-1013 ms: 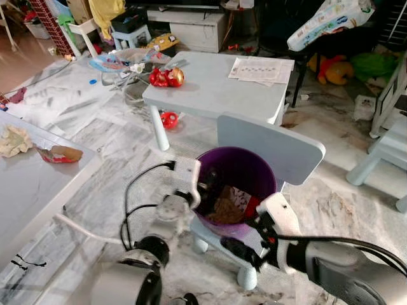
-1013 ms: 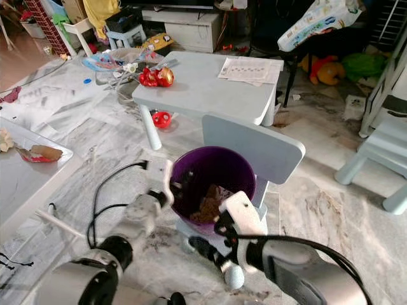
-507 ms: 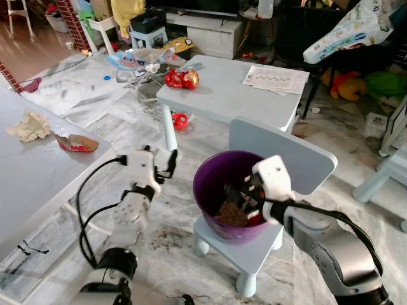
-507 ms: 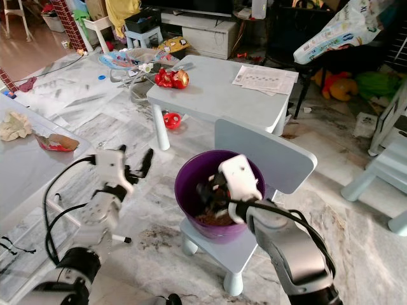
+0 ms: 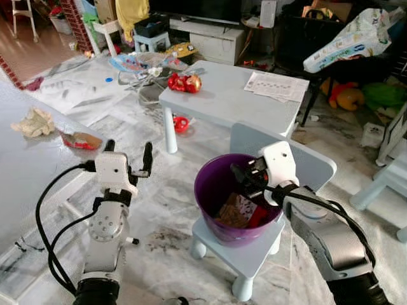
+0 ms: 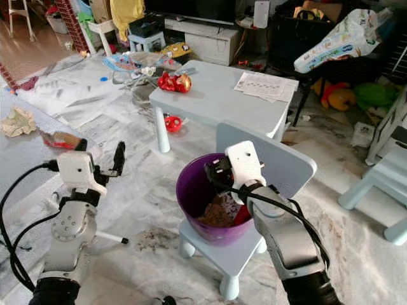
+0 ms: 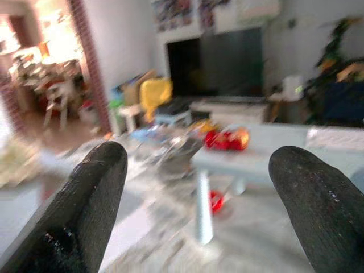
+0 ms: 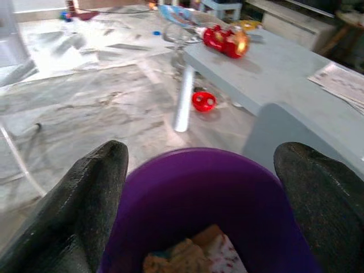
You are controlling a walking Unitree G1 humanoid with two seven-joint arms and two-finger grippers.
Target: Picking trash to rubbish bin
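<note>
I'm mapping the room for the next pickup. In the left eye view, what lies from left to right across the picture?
Crumpled paper → red wrapper → left gripper → purple bin → right gripper → yellow plush toy

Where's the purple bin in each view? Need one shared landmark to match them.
Left eye: purple bin on the small chair, centre, below the right end effector.
Right eye: centre, a bit further left.
Right wrist: between the fingers, trash inside.
Left wrist: no bin visible.
Landmark: red toy on the table.
</note>
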